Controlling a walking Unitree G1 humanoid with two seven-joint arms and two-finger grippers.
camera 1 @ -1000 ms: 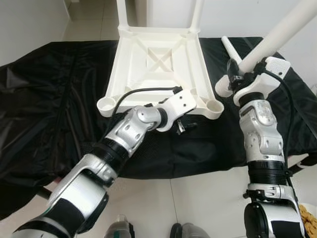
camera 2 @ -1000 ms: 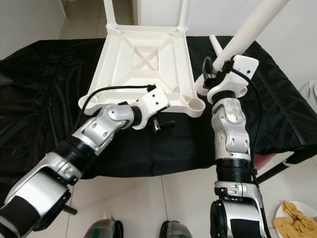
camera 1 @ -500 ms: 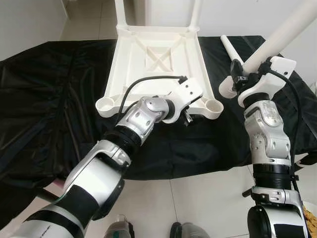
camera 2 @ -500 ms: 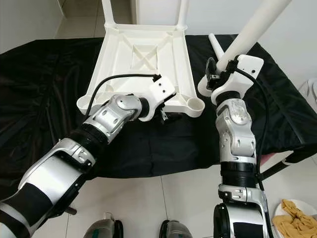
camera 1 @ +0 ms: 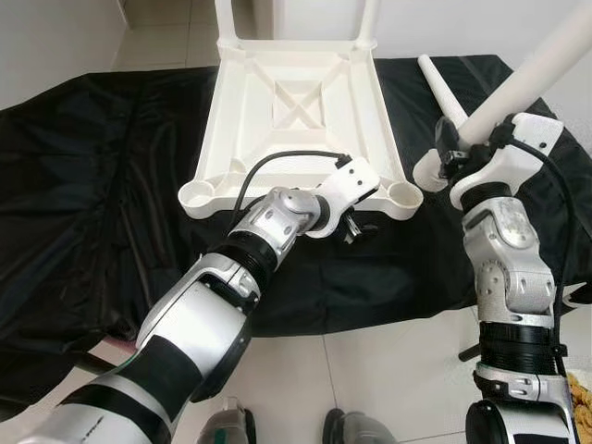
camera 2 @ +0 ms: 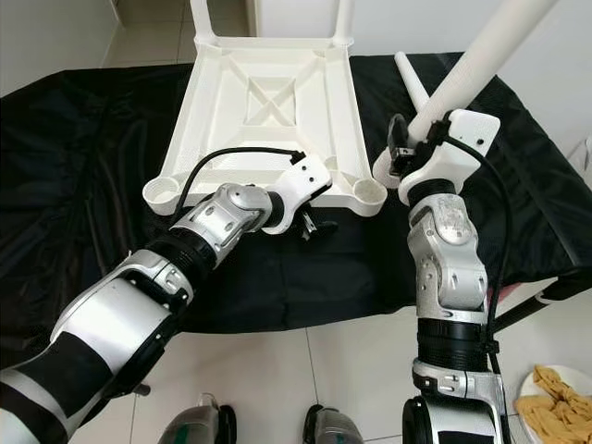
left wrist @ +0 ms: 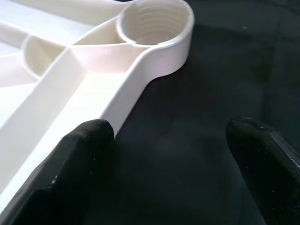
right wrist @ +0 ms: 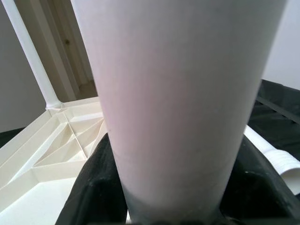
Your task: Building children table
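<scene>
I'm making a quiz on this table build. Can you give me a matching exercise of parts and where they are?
Things:
1. table top
2. held leg
3. spare leg
4. left gripper

States:
A. lying loose on the black cloth
B. upside down on the black cloth
C. open beside the near rim
D. clamped in the right gripper

Pairs: 1-B, 2-D, 3-A, 4-C

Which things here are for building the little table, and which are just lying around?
For the job:
upside-down tabletop
table leg held in the right gripper
spare leg on the black cloth
left gripper, open by the corner socket

Lying about:
yellow cloth in a white basin on the floor
</scene>
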